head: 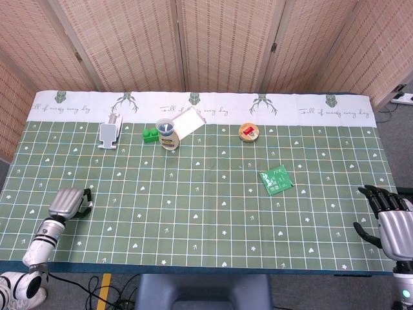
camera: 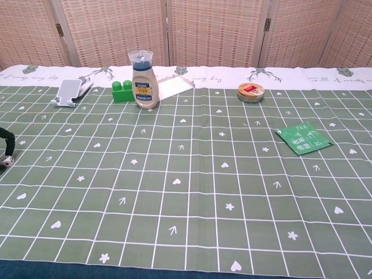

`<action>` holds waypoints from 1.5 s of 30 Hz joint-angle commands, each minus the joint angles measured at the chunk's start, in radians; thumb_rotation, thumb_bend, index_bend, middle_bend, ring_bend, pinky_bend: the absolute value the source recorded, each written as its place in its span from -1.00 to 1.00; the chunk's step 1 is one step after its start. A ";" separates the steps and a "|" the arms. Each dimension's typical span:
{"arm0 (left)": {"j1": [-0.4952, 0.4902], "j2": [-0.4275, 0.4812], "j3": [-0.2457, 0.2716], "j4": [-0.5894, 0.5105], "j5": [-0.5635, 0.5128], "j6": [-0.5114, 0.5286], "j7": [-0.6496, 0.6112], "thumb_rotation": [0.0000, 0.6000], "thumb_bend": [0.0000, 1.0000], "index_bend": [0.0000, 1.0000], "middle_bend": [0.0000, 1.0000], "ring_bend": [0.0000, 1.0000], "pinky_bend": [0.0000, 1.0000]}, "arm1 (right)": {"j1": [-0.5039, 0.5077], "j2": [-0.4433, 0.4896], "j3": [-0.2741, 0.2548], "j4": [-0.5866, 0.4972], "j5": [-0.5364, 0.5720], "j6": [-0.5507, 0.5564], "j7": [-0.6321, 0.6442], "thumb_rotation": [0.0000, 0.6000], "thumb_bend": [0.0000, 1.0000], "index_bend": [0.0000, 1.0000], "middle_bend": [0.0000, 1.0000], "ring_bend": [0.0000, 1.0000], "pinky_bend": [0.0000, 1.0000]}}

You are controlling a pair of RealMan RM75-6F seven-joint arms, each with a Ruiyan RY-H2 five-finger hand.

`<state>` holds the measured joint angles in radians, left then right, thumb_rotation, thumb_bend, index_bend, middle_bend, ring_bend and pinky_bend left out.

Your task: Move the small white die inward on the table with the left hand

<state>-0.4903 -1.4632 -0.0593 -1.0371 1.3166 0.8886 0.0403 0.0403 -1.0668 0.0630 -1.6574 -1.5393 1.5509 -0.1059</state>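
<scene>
My left hand (head: 67, 203) lies on the green cloth near the table's front left corner, its dark fingers (head: 84, 199) curled inward. The small white die (camera: 7, 161) shows at the far left edge of the chest view, right under a black fingertip (camera: 7, 139). It seems pinched at the fingertips, low over the cloth. In the head view the die is a tiny pale speck (head: 90, 205) at the fingertips. My right hand (head: 392, 223) hovers at the front right corner, fingers spread, holding nothing.
Along the back stand a white phone stand (head: 108, 134), a green block (head: 150, 134), a sauce bottle (head: 167, 134) and a white card (head: 188, 121). A round tin (head: 248, 132) and a green tea packet (head: 276, 179) lie to the right.
</scene>
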 commanded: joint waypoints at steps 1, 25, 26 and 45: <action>-0.002 -0.001 0.000 -0.001 -0.002 -0.003 0.001 1.00 -0.29 0.07 0.83 0.56 0.79 | 0.000 0.000 0.000 0.001 0.001 -0.001 0.000 1.00 -0.68 -0.62 -0.61 -0.64 -0.53; -0.033 0.158 -0.068 -0.316 0.058 0.082 -0.222 1.00 -0.20 0.15 0.84 0.57 0.80 | -0.003 -0.005 0.005 0.016 0.008 0.001 0.021 1.00 -0.69 -0.61 -0.61 -0.64 -0.53; -0.029 0.179 -0.095 -0.367 0.052 0.109 -0.277 1.00 -0.20 0.10 0.84 0.57 0.80 | -0.003 -0.004 0.004 0.017 0.008 -0.001 0.023 1.00 -0.69 -0.61 -0.61 -0.64 -0.53; -0.002 0.317 -0.101 -0.551 0.082 0.227 -0.204 -0.30 -0.73 -0.82 0.25 0.15 0.75 | -0.007 -0.004 0.008 0.043 0.022 -0.004 0.053 1.00 -0.69 -0.61 -0.61 -0.64 -0.53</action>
<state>-0.5027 -1.1541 -0.1704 -1.5915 1.4136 1.1110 -0.1894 0.0330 -1.0712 0.0710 -1.6144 -1.5174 1.5470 -0.0525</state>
